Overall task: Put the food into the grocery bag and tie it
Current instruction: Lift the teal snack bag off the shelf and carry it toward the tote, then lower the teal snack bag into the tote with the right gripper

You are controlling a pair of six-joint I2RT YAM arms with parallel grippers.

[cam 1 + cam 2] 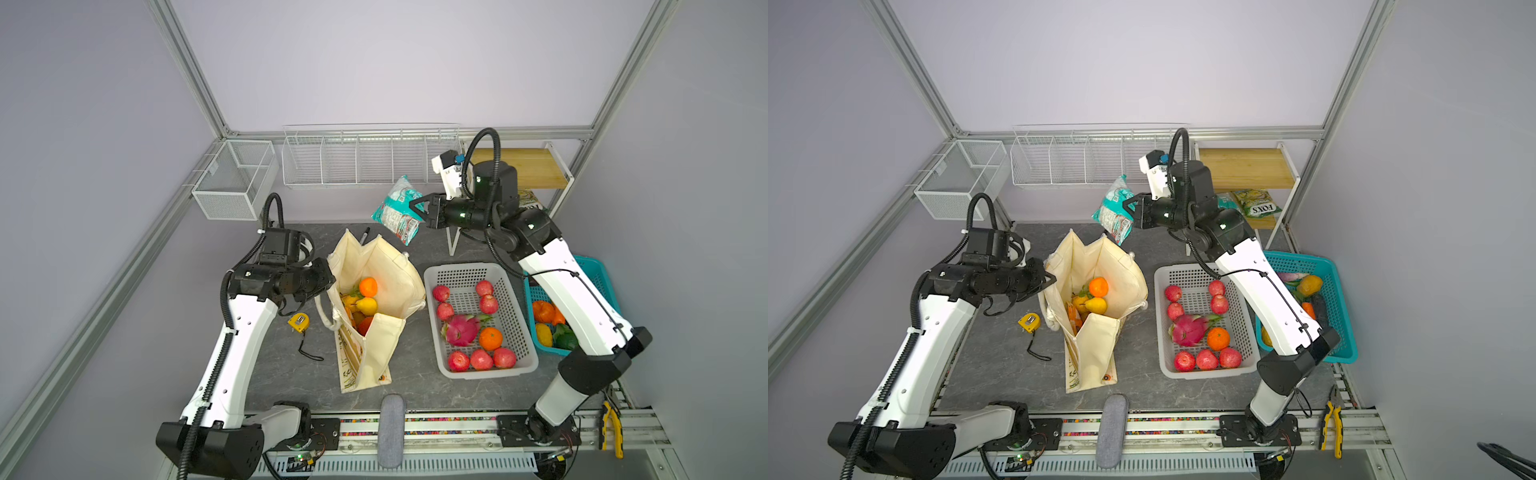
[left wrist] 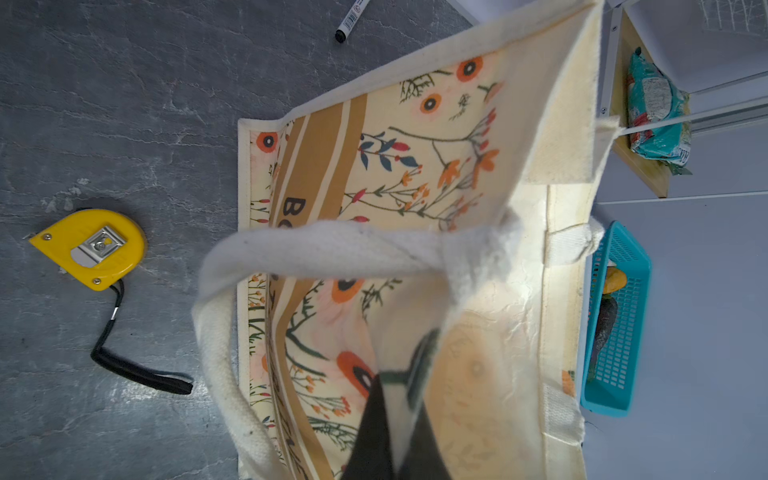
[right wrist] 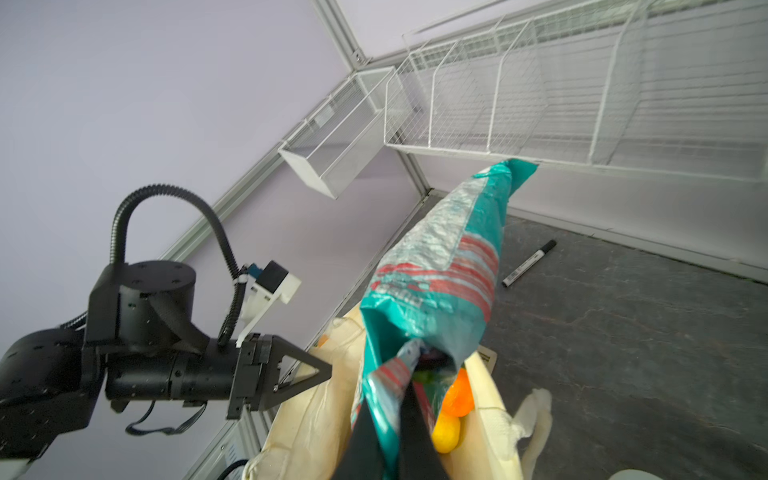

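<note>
The cream grocery bag (image 1: 390, 266) stands open mid-table, floral side (image 2: 415, 137) facing my left arm. Inside lie an orange (image 1: 368, 286), a yellow pear (image 1: 368, 306) and other food. My left gripper (image 1: 328, 282) is shut on the bag's left rim, pinching the cream fabric (image 2: 409, 374) beside a rope handle (image 2: 332, 249). My right gripper (image 1: 415, 210) is shut on one end of a teal snack packet (image 1: 397, 210), held in the air over the bag's far end. In the right wrist view the teal snack packet (image 3: 449, 257) hangs above the bag's mouth (image 3: 316, 415).
A white perforated basket (image 1: 461, 276) of red fruit, a dragon fruit and an orange sits right of the bag, a teal basket (image 1: 594, 270) beyond it. A yellow tape measure (image 1: 298, 322) lies left, a marker (image 1: 365, 235) behind. Wire racks (image 1: 357, 162) and a wooden shelf (image 1: 519, 166) line the back.
</note>
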